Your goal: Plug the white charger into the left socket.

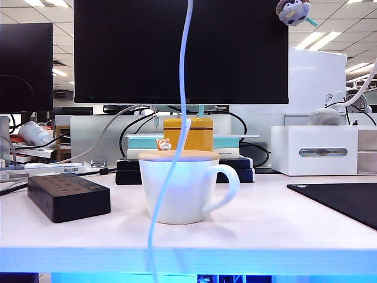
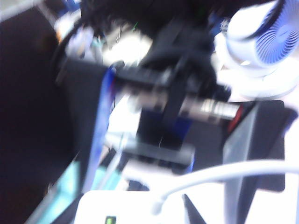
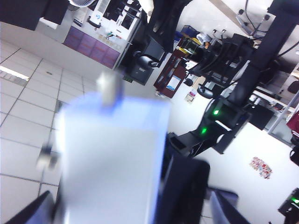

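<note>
Exterior view, read from left to right. The black power strip [image 1: 68, 197] lay near the counter's [image 1: 265, 230] front-left corner, with the left socket [image 1: 48, 181] in its top face uncovered. A thin white cable [image 1: 184, 88] hung from above the frame and fell past the front edge, crossing before the lidded white mug [image 1: 179, 188]. A black mat [image 1: 341, 203] and a white box [image 1: 315, 150] lay at the right. Neither gripper appeared in this view.

Right wrist view: the white charger [image 3: 112, 163] was held aloft, off the counter, filling the near field with its prongs pointing away from the camera. The right gripper [image 3: 126, 210] had its fingers [image 3: 224, 205] spread wider than the block, apparently not pinching it.

Left wrist view: heavily blurred. A white block with a cable lay at the near edge. The left gripper's fingers could not be told as spread or pinching.

Step in hand, as judged: carry the charger to the strip. Done well, the prongs should be turned straight down, squared with the slots, then pressed vertically.

Clearance: open counter surrounded the strip, and the mug stood well apart. The trailing cable could snag the mug, and the strip sat close to the front edge.
</note>
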Tool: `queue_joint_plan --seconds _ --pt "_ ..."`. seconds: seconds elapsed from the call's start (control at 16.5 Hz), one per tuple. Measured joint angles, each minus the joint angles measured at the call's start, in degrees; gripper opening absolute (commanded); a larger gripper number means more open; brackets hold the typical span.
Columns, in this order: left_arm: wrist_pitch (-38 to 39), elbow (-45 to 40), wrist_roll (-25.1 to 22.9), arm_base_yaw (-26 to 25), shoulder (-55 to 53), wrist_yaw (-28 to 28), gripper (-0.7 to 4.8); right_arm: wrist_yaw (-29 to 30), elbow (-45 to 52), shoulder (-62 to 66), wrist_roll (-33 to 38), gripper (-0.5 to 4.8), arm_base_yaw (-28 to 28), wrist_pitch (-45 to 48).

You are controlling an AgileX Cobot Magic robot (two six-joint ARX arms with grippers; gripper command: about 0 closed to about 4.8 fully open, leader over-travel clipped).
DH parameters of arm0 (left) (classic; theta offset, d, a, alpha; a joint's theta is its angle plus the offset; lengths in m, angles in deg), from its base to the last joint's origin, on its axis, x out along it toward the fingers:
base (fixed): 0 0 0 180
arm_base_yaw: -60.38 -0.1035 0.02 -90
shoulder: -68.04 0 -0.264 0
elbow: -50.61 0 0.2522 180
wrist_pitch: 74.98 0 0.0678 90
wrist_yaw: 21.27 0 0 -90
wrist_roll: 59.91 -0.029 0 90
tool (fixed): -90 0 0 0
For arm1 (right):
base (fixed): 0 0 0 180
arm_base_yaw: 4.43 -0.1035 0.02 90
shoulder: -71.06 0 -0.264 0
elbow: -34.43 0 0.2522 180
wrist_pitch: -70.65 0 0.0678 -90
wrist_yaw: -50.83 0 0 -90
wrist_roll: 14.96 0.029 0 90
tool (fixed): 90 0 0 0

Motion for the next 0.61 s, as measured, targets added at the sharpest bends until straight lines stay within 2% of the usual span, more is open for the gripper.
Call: queue_joint_plan --seconds 0.12,0.18,0.36,0.61 --pt "1.5 0.0 1.2 -4.8 -0.1 1.3 2.05 2.2 0.0 -0.1 0.0 4.31 0.6 -0.2" --pt "2.3 0.0 1.3 -5.7 -0.1 0.9 2.05 2.4 0.0 -0.1 0.0 4.31 0.9 -0.2" --pt "2.6 -0.9 4.4 -12.4 -0.1 -7.3 2.05 2.5 0.0 -0.1 0.0 4.31 1.2 -0.2" --pt "2.5 -6.1 6.3 -19.1 -0.1 -12.8 2.05 2.4 0.0 -0.1 0.0 4.31 1.2 -0.2"
